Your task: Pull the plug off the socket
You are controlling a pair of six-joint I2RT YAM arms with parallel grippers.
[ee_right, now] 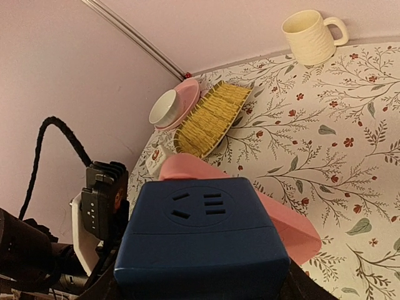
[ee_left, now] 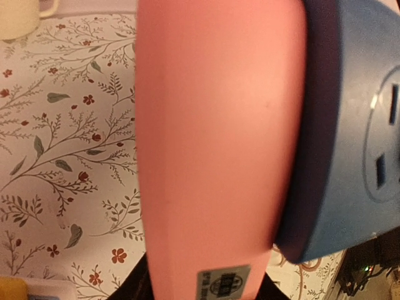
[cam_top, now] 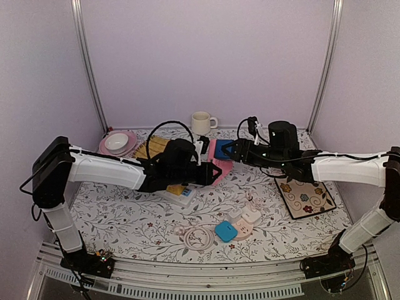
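We find the left gripper (cam_top: 213,170) pinching a pink plastic plug (ee_left: 212,156), touching the blue cube socket (ee_right: 201,244) clamped in the right gripper (cam_top: 229,150).

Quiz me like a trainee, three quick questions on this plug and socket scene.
1. True or false: the cream mug stands near the far edge of the table.
2. Which gripper holds the blue socket cube? A left, B right.
3. Fill in: the left gripper grips the ____ plug.
Key: 1 true; 2 B, the right gripper; 3 pink.
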